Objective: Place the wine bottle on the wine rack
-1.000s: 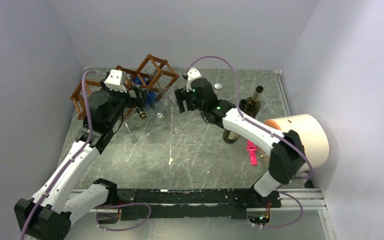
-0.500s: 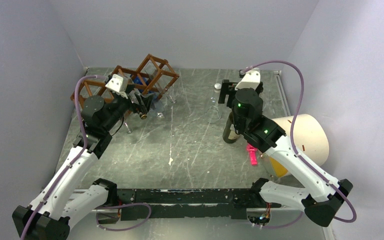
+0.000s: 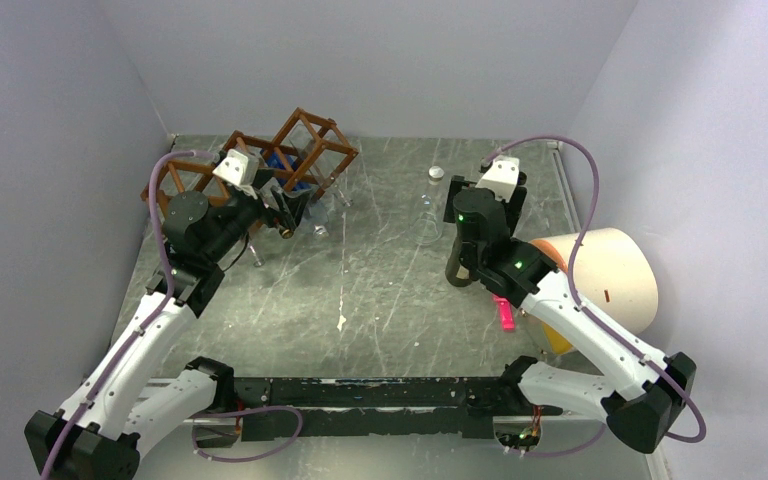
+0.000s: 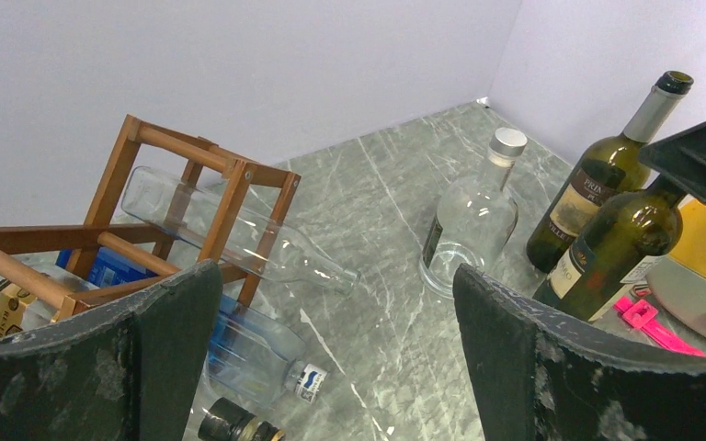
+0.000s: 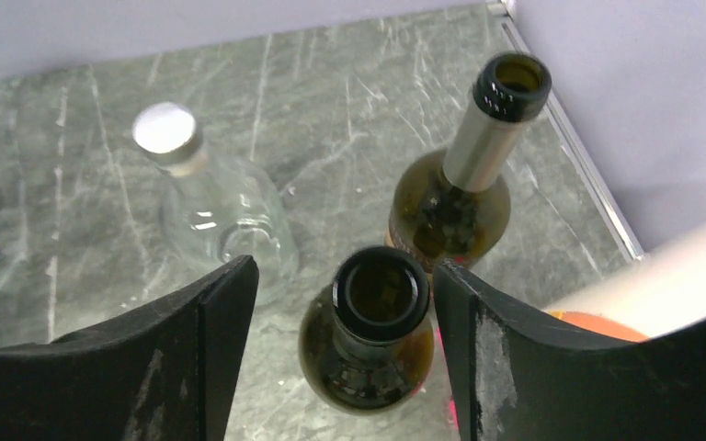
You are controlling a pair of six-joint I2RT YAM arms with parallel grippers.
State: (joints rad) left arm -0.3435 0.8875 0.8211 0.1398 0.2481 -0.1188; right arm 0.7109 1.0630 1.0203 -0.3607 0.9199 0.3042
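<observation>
Since a second ago the right arm has swung from mid-table to right of centre. The right gripper now hangs over the wine bottle, while the left arm has drawn back a little from the rack.

From above, one rack stands at the far left, with the left gripper just near it. One clear capped bottle stands just left of the right gripper. One beige drum lies at the right, and one pink piece lies beside it. The right arm hides the wine bottle's neck.

The left wrist view shows the left gripper released, its jaws spread wide and nothing between them. Three bottles stand upright at the right: the clear one, the wine bottle and a second wine bottle just behind it. At the rack four bottles lie, each partly seen. A clear one passes through a cell, a blue-labelled one lies below it, a dark cap shows nearest, and a yellow-labelled one is at the left.

The right wrist view looks down at a slant. The wine bottle stands upright on the table, long axis vertical, open mouth up, well apart from the rack. The right gripper is unclenched, one finger on each side of the neck with a gap on the left side only. The second wine bottle stands just beyond, and the clear bottle is to the left.
</observation>
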